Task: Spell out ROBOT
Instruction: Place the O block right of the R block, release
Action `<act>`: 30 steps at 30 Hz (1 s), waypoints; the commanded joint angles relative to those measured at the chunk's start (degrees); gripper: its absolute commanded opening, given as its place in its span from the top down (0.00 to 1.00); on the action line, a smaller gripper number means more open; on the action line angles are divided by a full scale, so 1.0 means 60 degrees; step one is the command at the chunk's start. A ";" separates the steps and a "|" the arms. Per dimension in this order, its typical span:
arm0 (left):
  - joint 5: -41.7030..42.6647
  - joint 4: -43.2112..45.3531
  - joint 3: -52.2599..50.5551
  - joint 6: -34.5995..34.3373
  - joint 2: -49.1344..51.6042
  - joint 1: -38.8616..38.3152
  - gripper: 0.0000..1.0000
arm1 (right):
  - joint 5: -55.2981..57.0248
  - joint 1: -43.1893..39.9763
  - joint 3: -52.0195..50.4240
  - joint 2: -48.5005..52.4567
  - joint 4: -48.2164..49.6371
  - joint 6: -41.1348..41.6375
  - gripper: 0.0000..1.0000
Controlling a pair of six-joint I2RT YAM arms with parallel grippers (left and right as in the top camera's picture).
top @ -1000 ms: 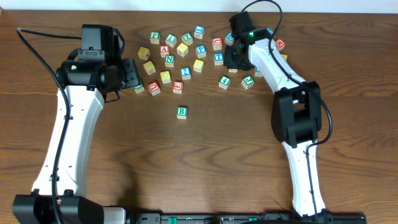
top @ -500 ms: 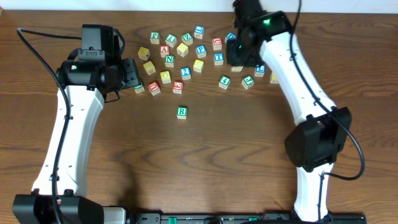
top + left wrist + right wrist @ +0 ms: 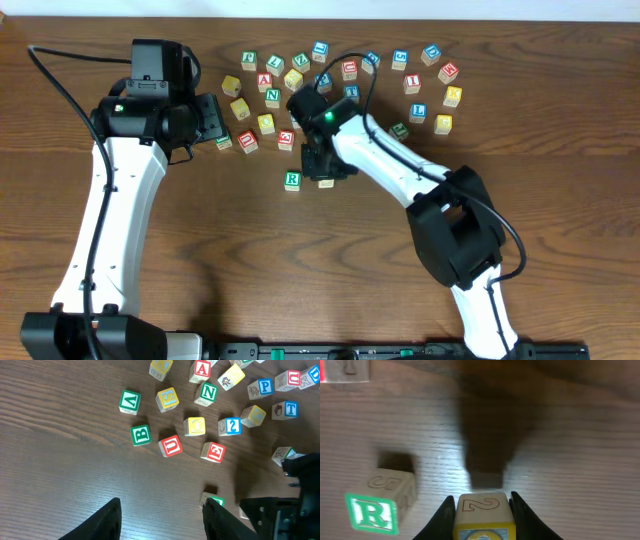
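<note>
Right gripper [image 3: 483, 519]: my fingers are clamped on a yellow block [image 3: 483, 506], one on each side. It is a cube with no long axis, and I cannot read its letter. It is just right of the R block [image 3: 292, 180], apart from it; that block's green R faces up. Surface: dark wood-grain table [image 3: 200, 260], with loose letter blocks [image 3: 300, 80] scattered at the far side. Left gripper [image 3: 162, 520]: fingers spread wide, holding nothing
</note>
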 commanded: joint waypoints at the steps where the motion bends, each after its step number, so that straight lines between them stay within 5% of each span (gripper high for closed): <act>1: -0.0051 -0.0025 0.0138 0.0091 0.0058 0.0029 0.49 | 0.0433 0.0375 -0.0186 0.0011 0.0412 0.0648 0.81; 7: -0.0051 -0.0025 0.0138 0.0087 0.0058 0.0029 0.48 | 0.1763 0.1009 -0.0197 0.0011 0.0739 0.1545 0.78; 21: -0.0051 -0.0022 0.0080 0.0087 0.0058 0.0029 0.48 | 0.1275 0.1100 -0.0572 0.0277 0.1147 0.1858 0.63; 30: -0.0051 0.0051 0.0015 0.0087 0.0058 0.0029 0.48 | 0.1224 0.0874 -0.0510 0.0149 0.1202 0.1825 0.63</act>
